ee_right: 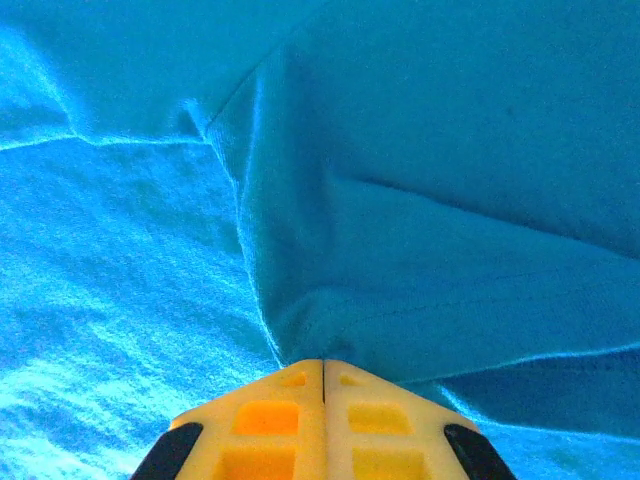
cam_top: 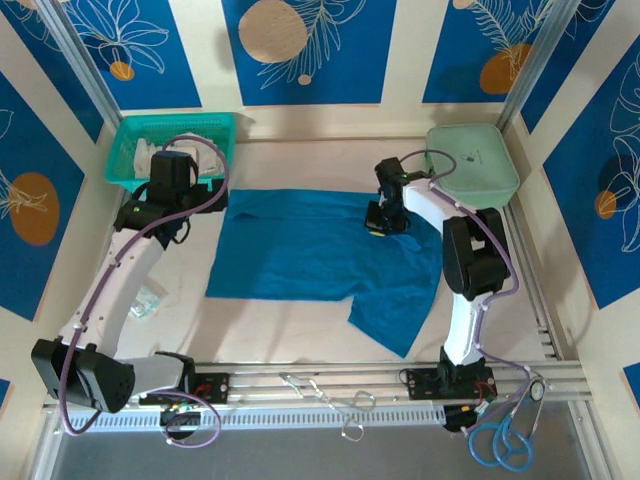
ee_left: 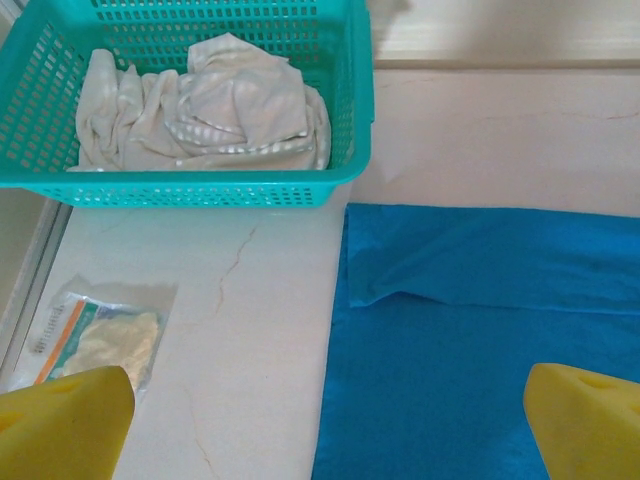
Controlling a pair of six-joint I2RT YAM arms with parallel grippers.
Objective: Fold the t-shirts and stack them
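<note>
- Where the table (cam_top: 300, 325) is widest in the top view, one deep teal-blue t-shirt (cam_top: 300, 250) lies spread out almost flat, about in the middle between the two arms.
- Its far edge is turned over onto itself as a narrow band, which the left wrist view shows clearly. One part of the cloth reaches out toward the near right side, close to the base of the right arm.
- The right gripper (ee_right: 323, 385) is down on the right part of the t-shirt, and its yellow jaws are pressed together with no gap between them.
- A ridge of the blue cloth runs up from its fingertips, so this gripper pinches a fold of the t-shirt. I cannot tell if the fold is lifted from the table or only gathered on it.
- The left gripper (ee_left: 325, 425) hovers over the left edge of the t-shirt, with its yellow fingers (ee_left: 60, 425) wide apart and nothing between them.
- One of these fingers is above the bare table and the other is above the blue cloth.
- A teal plastic basket (ee_left: 200, 190) stands at the far left corner of the table, just beside the far left corner of the t-shirt.
- Inside the basket lies a crumpled white cloth (ee_left: 200, 105).
- A small plastic packet (ee_left: 100, 340) lies flat on the table, left of the t-shirt and near the basket.
- A pale green container (cam_top: 472, 160) sits at the far right corner, apart from the t-shirt.
</note>
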